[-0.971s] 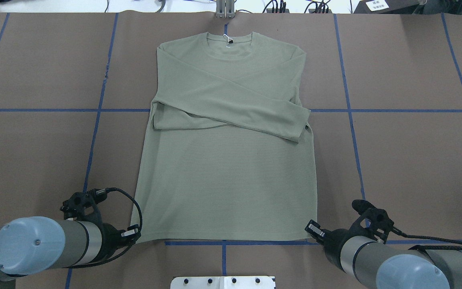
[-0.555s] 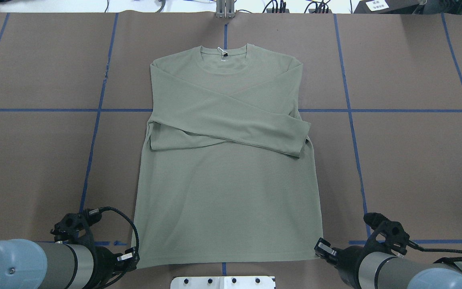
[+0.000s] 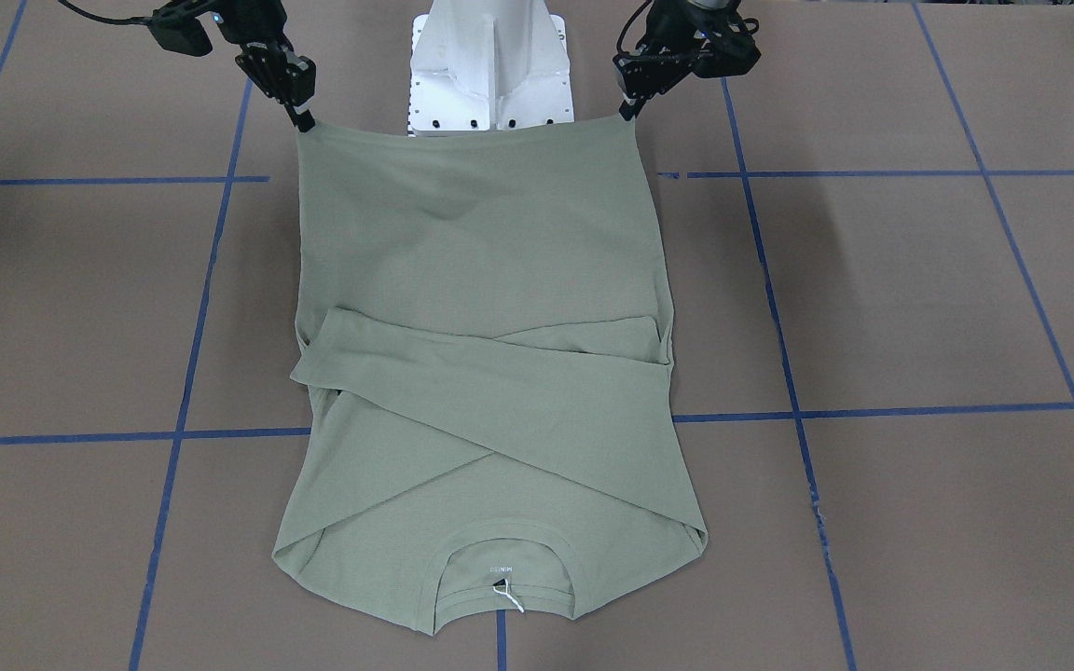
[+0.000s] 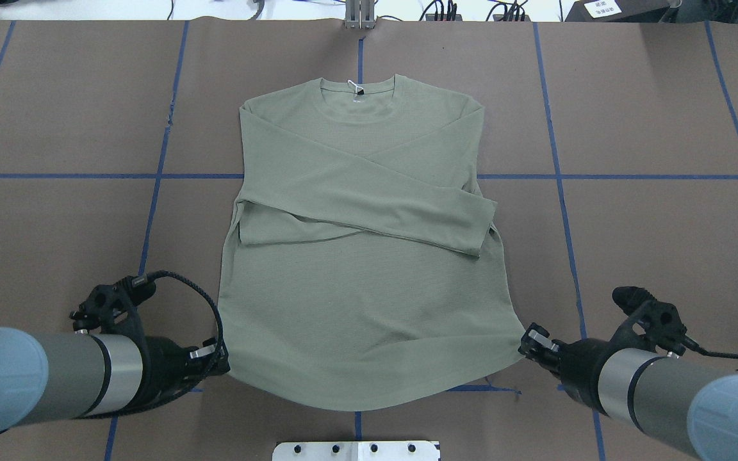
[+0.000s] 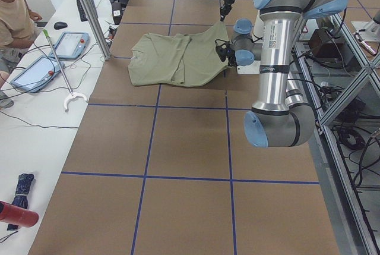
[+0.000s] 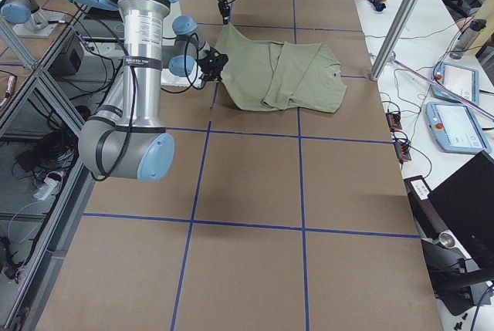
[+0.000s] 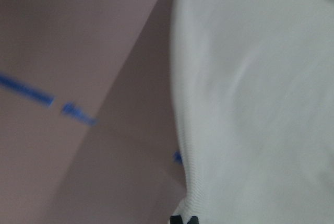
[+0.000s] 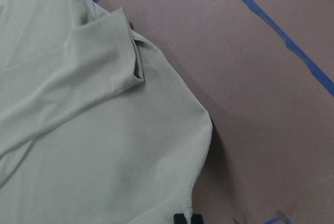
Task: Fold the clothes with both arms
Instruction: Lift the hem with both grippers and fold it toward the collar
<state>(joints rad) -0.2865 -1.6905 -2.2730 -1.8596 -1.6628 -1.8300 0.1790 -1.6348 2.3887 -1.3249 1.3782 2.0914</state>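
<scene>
**Both hem corners pinched**

Left gripper (image 4: pixel 220 363) is closed tight on one hem corner of the shirt (image 4: pixel 362 301), and right gripper (image 4: pixel 526 342) grips the other. The hem sags between them, raised. The collar end lies flat on the table (image 4: pixel 55 128), sleeves crossed.

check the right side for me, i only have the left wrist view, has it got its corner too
Observer: Yes, the right arm has its jaws shut on the other hem corner of the shirt.
Operator: is the hem off the table
Observer: Both corners are raised; the middle of the hem sags in a curve between them.
Operator: sleeves ok
Observer: Both sleeves lie crossed over the chest.
</scene>
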